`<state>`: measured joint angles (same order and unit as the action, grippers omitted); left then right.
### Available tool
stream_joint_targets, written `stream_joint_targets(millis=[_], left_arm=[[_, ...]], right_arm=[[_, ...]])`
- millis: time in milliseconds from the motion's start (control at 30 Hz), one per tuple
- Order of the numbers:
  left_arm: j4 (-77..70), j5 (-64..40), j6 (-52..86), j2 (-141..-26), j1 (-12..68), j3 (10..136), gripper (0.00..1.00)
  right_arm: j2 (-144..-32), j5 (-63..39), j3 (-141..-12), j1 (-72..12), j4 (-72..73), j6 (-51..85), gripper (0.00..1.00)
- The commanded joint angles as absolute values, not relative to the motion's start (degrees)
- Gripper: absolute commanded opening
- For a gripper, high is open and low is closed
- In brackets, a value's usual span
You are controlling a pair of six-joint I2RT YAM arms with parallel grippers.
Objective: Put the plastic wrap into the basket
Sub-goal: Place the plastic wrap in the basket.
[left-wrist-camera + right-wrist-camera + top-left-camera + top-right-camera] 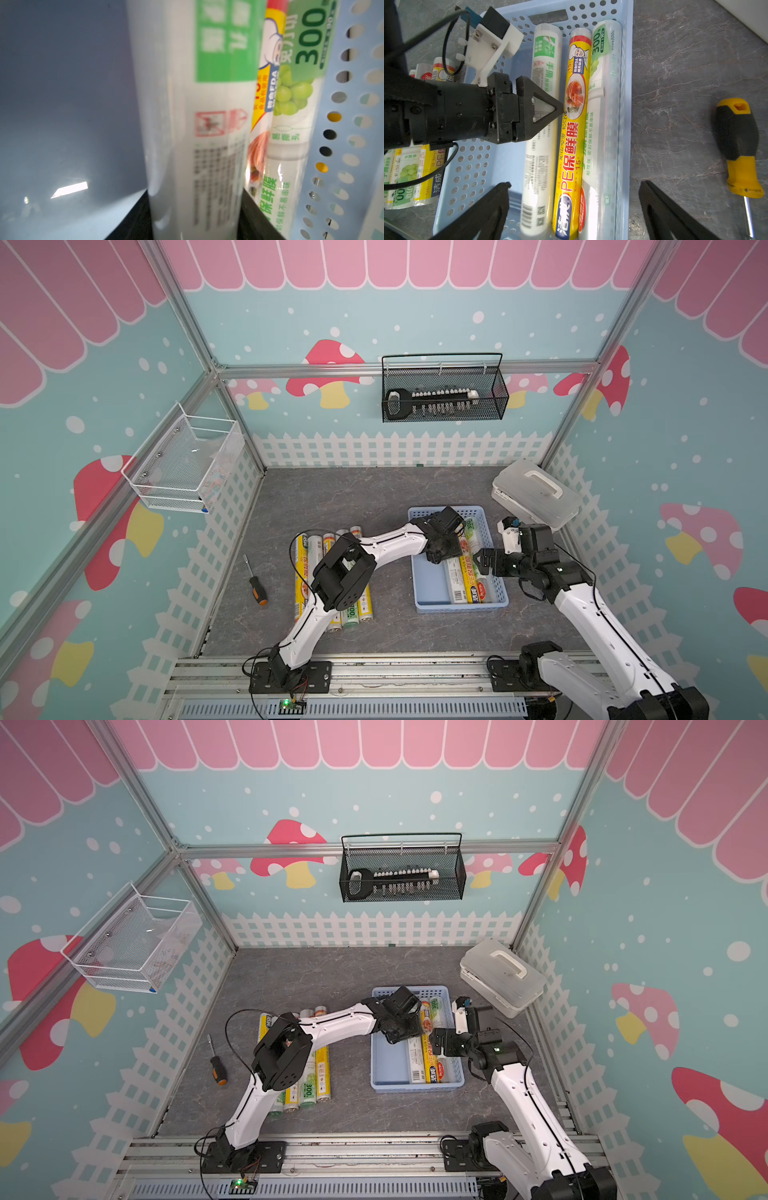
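The left pincer (446,549) reaches down into the light-blue basket (430,589), its fingers (137,220) straddling a white roll (538,166) of plastic wrap; whether they press it cannot be told. A yellow roll (571,145) and a green-printed roll (602,135) lie just beside, under the right pincer (575,184), whose fingers stand wide apart. More rolls (353,610) lie on the surface (332,497), well to the left of the left pincer.

Three plastic wrap rolls (571,158) lie parallel in the light-blue basket (430,585): a white-green roll (539,166) under the left hand (549,108), a yellow roll (572,145) touching it, and a clear roll (606,124) against the wall nearest the right hand (482,562). Four more rolls (357,610) lie together on the counter (353,497), well to the left of the left hand.
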<state>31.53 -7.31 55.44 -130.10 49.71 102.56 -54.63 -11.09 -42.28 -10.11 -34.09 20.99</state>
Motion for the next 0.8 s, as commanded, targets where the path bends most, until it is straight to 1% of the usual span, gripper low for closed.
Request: stream_joint_targets(millis=[0,233,333,433,600,767], left_arm=[[32.18,-7.95,53.21,-129.11,49.31,104.23,0.59],[32.89,-8.51,52.57,-127.37,49.13,103.88,0.6],[33.04,-8.35,51.7,-125.16,49.13,103.22,0.6],[32.96,-6.75,50.48,-121.78,49.13,101.66,0.63],[32.98,-6.7,48.55,-117.17,49.04,98.53,0.65],[32.79,0.26,45.42,-109.19,49.1,92.3,0.64]], right_arm=[[-54.94,-12.17,-41.48,-9.76,-33.86,20.37,1.0],[-54.43,-12.61,-41.68,-9.83,-34.18,20.69,1.0],[-53.14,-13.64,-41.92,-9.76,-34.03,20.83,1.0],[-51.73,-15.23,-42.67,-9.77,-33.88,20.92,1.0],[-50.34,-19.16,-43.64,-9.76,-32.67,22.06,1.0],[-50.33,-28.22,-43.19,-9.89,-26.99,24.92,1.0]])
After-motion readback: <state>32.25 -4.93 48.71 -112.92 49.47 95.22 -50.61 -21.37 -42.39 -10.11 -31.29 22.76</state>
